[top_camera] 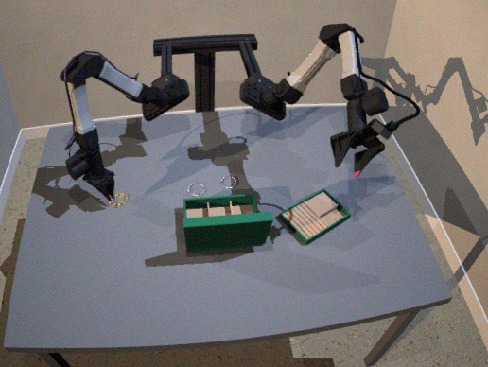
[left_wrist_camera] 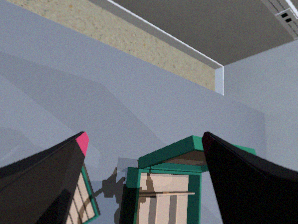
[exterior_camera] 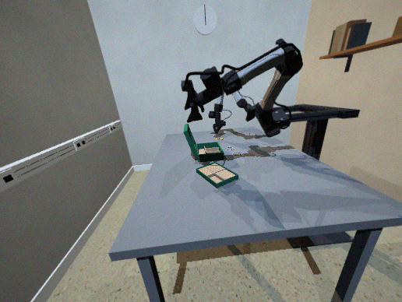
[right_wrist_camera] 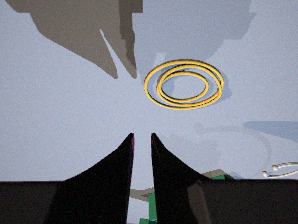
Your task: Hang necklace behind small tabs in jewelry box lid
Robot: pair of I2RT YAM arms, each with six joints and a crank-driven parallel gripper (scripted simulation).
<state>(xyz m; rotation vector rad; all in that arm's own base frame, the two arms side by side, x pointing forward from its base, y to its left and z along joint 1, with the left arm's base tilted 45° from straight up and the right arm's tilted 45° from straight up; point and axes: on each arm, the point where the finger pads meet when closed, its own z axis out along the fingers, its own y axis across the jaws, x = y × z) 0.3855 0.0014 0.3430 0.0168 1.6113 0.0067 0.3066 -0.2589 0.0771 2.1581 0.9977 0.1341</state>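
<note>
The gold necklace [top_camera: 118, 205] [exterior_camera: 220, 138] [right_wrist_camera: 182, 105] lies coiled flat on the table. The green jewelry box [top_camera: 227, 234] [exterior_camera: 212, 156] [left_wrist_camera: 194, 205] stands upright with its lid [exterior_camera: 189, 138] [left_wrist_camera: 172, 149] raised; the lid's tabs cannot be made out. My right gripper [top_camera: 112, 201] [exterior_camera: 216, 132] [right_wrist_camera: 142, 135] is low beside the necklace, pointing down, its fingers a narrow gap apart and empty. In its wrist view the coil lies beyond the tips, to the right. My left gripper [top_camera: 347, 170] [exterior_camera: 188, 115] [left_wrist_camera: 145, 134] is wide open and empty, raised above the table on the tray's side of the box.
A green-rimmed tray [top_camera: 328, 229] [exterior_camera: 228, 181] [left_wrist_camera: 92, 202] with slots lies flat near the box. Two silver open rings, one nearer the necklace [top_camera: 204, 189] and one farther off [top_camera: 229, 187], lie beside the box's open side. The raised lid stands on the side away from the arm bases.
</note>
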